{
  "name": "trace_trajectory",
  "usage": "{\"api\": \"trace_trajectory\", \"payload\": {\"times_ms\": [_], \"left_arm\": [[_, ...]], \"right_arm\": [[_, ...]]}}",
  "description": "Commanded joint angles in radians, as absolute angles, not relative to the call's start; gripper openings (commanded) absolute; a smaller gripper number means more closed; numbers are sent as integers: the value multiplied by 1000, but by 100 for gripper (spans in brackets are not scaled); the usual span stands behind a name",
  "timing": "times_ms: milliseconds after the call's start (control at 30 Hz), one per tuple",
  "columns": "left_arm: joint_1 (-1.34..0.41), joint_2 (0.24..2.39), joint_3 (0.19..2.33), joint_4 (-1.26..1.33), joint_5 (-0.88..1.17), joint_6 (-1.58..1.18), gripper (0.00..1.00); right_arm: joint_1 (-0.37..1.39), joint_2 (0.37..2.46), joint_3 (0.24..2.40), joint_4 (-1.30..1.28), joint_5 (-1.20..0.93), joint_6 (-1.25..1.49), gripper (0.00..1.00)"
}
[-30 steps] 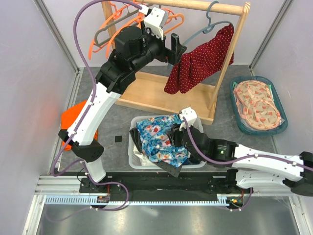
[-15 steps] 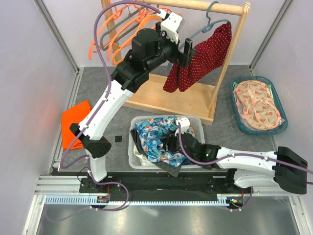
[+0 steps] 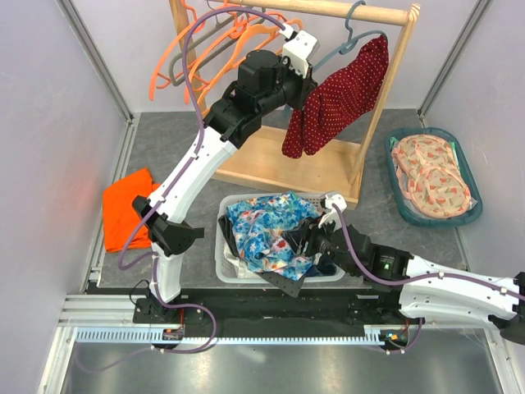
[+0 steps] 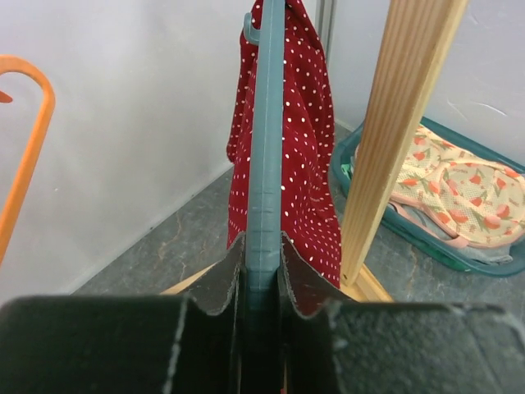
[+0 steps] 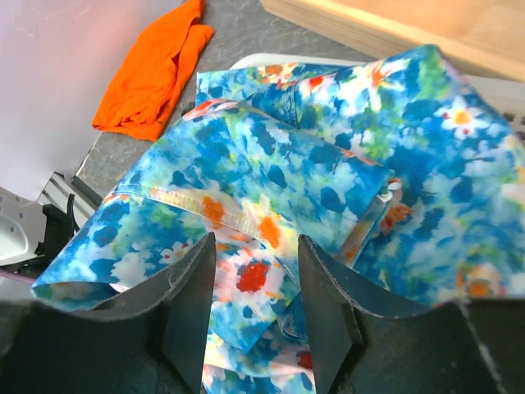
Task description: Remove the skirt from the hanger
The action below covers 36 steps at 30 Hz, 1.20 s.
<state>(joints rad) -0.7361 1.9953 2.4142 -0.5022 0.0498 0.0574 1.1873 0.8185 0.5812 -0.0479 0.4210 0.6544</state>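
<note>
**Left arm at the rack, right arm over the basket.** The left arm is raised toward the wooden rack (image 3: 328,10) at the rear of the table (image 3: 164,148). The left gripper (image 3: 310,82) is clamped on the lower end of the blue-grey hanger (image 3: 336,51). In the left wrist view the two fingers (image 4: 221,275) press against both faces of the hanger bar (image 4: 265,164), with no gap on either side. The hook of the hanger sits over the top rail of the rack.

The skirt (image 3: 340,94) (dark red with small white dots) is draped over the hanger and hangs in folds below it, just beside the right upright of the rack (image 4: 402,123). It is on the hanger and clear of the rack's base board.

Several orange hangers (image 3: 176,57) hang at the left end of the same rail.

The right gripper (image 3: 305,238) is low over the white basket (image 3: 223,254), which stands in front of the rack. Its fingers (image 5: 184,304) stand apart, and the floral cloth (image 5: 271,156) filling the basket shows through the gap between them; nothing is pinched there.

An orange cloth (image 3: 123,213) lies on the table left of the basket. A teal tray (image 3: 390,164) holding patterned fabric sits at the right of the rack.
</note>
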Motion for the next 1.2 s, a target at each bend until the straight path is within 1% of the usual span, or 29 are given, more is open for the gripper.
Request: {"api": "trace_trajectory", "payload": {"times_ms": [0,233,300,400,433,533,633,800,833,967,1100,1167], "left_arm": [[-735,1951,2465,-466,57,48,2],[-745,1890,2516,-439,22,21,2],[-747,1866,2536,-436,5,26,2],[-747,1833,2539,-440,-20,38,2],[-747,1818,2540,-442,-23,41,2],[-747,1790,2540,-445,-29,57,2],[-747,1770,2523,-465,-35,60,2],[-747,1695,2441,-502,-57,63,2],[-746,1683,2413,-509,-57,60,2],[-747,1615,2347,-549,-48,34,2],[-747,1568,2321,-584,-37,12,2],[-747,1549,2310,-598,-23,9,2]], "right_arm": [[1190,781,655,-124,457,621,52],[1190,792,732,-156,495,555,52],[1190,788,764,-161,506,539,54],[1190,788,807,-173,523,506,63],[1189,787,816,-178,535,500,68],[1190,801,853,-184,557,473,78],[1190,828,919,-201,583,428,84],[1190,908,1109,-239,687,286,93],[1189,929,1136,-239,707,260,98],[1190,1098,1316,-241,753,137,98],[1189,1232,1400,-209,856,6,98],[1187,1276,1408,-149,857,-81,98]]}}
